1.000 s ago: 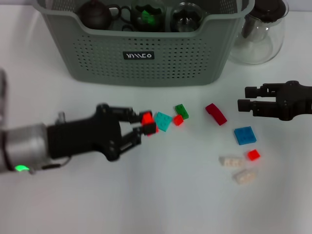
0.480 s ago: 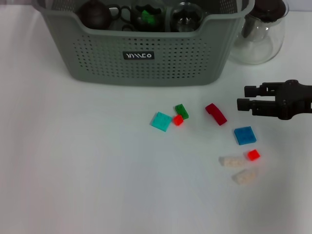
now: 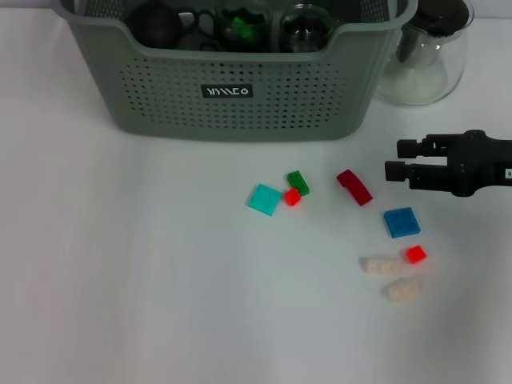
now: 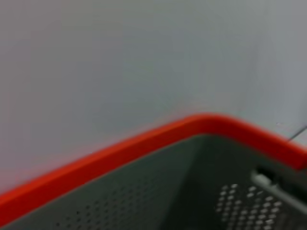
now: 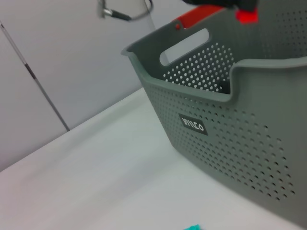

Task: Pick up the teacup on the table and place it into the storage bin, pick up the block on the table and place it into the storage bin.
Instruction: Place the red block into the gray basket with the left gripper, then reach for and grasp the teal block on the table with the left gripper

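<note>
The grey-green storage bin (image 3: 240, 96) stands at the back of the table and also shows in the right wrist view (image 5: 225, 129). It holds a dark teapot (image 3: 156, 22), dark teacups (image 3: 196, 20), a glass cup (image 3: 302, 24) and a green block (image 3: 240, 28). No teacup stands on the table. My left gripper is out of the head view. In the right wrist view its dark tip (image 5: 240, 4) holds a red block (image 5: 247, 15) above the bin's far rim. My right gripper (image 3: 392, 159) is open and empty, hovering right of a dark red block (image 3: 354, 186).
Loose blocks lie in front of the bin: teal (image 3: 264, 198), green (image 3: 298, 182), small red (image 3: 292, 197), blue (image 3: 402, 222), red (image 3: 415, 254) and two white ones (image 3: 382, 265). A clear glass pitcher (image 3: 424, 56) stands right of the bin. A red-orange rim (image 4: 144, 143) shows along part of the bin's top edge.
My left gripper, shut on a red block beside the teal block a second ago, has left the head view. My right gripper has edged slightly left. The table blocks have not moved.
</note>
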Controlling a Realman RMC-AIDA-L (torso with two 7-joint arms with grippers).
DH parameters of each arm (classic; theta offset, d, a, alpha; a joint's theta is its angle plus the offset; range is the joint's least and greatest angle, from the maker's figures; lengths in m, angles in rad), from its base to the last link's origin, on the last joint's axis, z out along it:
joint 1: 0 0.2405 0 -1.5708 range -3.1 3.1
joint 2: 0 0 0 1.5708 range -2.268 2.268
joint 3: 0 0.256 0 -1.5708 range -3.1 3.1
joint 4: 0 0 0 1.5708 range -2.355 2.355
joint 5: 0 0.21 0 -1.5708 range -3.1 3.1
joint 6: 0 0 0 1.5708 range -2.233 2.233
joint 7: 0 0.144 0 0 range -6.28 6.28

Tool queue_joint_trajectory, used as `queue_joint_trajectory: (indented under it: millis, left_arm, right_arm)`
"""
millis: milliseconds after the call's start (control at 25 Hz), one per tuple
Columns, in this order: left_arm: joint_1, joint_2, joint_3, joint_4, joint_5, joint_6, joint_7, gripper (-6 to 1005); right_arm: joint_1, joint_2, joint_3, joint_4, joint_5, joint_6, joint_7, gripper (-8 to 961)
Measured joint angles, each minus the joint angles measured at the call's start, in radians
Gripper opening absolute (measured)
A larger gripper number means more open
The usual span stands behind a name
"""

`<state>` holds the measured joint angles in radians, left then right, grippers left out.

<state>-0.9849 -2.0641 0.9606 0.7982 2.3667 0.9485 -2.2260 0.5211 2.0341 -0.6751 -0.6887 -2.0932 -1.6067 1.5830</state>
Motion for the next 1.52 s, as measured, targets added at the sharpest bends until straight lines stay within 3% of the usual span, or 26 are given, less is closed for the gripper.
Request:
queue_joint_trajectory:
  millis: [120,280,480,600,680,760,920,1040,1160,1320,1520]
  left_arm:
    - [-0.039,-0.008,0.018,-0.096,0.032,-0.103,-0.009,201]
    - [-0.084,-0.001,0.018,-0.197,0.067,-0.158,-0.020,202]
    - [-0.054,-0.013,0.010,-0.124,0.051,-0.136,-0.021,302]
    - [0.034,-0.043,0.009,0.043,-0.007,-0.059,-0.014,361]
    - [0.173,-0.081,0.003,0.265,-0.148,0.049,0.048,401]
    - [0.286,-0.103,-0.015,0.401,-0.290,0.155,0.135,450]
    - [0.471,-0.113,-0.134,0.496,-0.581,0.487,0.356,565]
    - [0.528,-0.110,-0.310,0.387,-0.642,0.732,0.530,597]
    - [0.570,-0.108,-0.433,0.226,-0.553,0.859,0.762,599]
    - [0.603,-0.112,-0.456,0.021,-0.415,0.832,1.025,601]
    - [0.568,-0.111,-0.451,-0.327,-0.362,0.603,1.384,603]
  right_arm:
    - [0.000,0.000,0.000,0.001,0.000,0.002,0.000,596]
    - [-0.001,0.000,-0.002,0.002,0.000,0.002,0.000,595]
    - [-0.003,0.000,-0.002,0.002,-0.001,0.005,0.000,595]
    - [-0.004,0.000,0.000,0.002,0.001,0.006,0.000,595]
    - [-0.005,0.000,0.001,0.002,0.004,0.009,0.000,595]
    - [-0.004,0.000,0.001,0.002,0.005,0.012,0.000,595]
    - [0.000,0.000,0.000,0.002,0.005,0.018,0.001,595]
    - [0.005,0.000,0.000,0.002,0.004,0.019,0.009,595]
    - [0.009,-0.004,0.000,0.002,0.005,0.019,0.020,595]
    - [0.018,-0.013,0.000,0.001,0.004,0.017,0.064,595]
    - [0.023,-0.015,-0.001,0.001,0.003,0.017,0.075,595]
